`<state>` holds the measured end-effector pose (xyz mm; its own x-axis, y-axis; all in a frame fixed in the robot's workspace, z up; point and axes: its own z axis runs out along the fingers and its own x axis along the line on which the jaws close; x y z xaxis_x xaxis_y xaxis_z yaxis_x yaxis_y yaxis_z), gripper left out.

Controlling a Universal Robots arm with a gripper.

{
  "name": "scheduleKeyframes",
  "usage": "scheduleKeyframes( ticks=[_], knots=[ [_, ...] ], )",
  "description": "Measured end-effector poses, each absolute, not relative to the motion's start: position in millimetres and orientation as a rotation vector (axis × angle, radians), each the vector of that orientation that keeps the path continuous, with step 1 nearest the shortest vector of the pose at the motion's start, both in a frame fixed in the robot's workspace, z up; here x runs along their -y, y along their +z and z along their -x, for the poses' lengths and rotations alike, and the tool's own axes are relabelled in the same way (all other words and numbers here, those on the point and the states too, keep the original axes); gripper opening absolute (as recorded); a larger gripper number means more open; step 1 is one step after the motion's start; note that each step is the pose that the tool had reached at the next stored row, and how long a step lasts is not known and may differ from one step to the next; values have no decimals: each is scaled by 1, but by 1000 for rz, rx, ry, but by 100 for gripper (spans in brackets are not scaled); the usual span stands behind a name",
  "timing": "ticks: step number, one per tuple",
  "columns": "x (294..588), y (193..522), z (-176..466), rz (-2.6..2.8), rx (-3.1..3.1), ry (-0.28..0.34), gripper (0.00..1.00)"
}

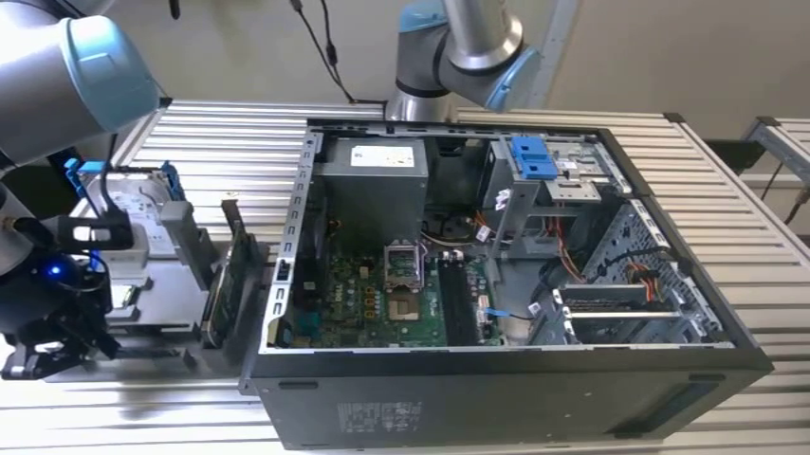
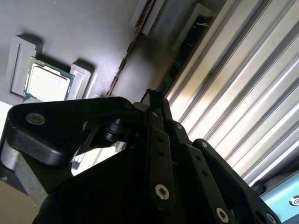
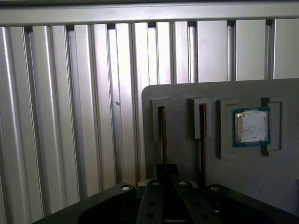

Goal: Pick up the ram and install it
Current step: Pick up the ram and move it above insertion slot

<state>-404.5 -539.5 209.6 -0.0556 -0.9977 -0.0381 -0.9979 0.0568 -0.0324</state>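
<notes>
My hand (image 3: 166, 176) is down at the gray holder (image 3: 187, 93), which lies on the slatted metal tabletop (image 3: 70, 116). My fingers are drawn close together on the near end of the ram (image 3: 162, 135), pinching it. The ram stands on its thin edge in one of the holder's narrow slots, and from both wrist views it is a slim dark strip running straight away from my fingertips. It sits in its slot, not lifted out.

Just beside it, in the neighboring slot, a second thin stick (image 3: 202, 135) stands the same way, apart from my fingers. Past that stick a square processor chip (image 3: 252, 127) with a silver lid and a blue-green border lies flat in its own recess.

In the exterior view the holder is at the exterior view's left, and my arm comes down over it there. A hard drive in a blue frame (image 1: 127, 199) stands on the far part of the holder. A wider green card (image 1: 234, 280) stands on edge between the holder and the open computer case (image 1: 506, 389). The case lies on its side on the same tabletop, with the main board showing inside.
</notes>
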Motion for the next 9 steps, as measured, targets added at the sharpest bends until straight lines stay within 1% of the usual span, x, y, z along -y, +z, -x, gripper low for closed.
scheduleKeyframes(
  ticks=[9],
  knots=[
    [540,221,405,2124,-2247,4,14]
  ],
)
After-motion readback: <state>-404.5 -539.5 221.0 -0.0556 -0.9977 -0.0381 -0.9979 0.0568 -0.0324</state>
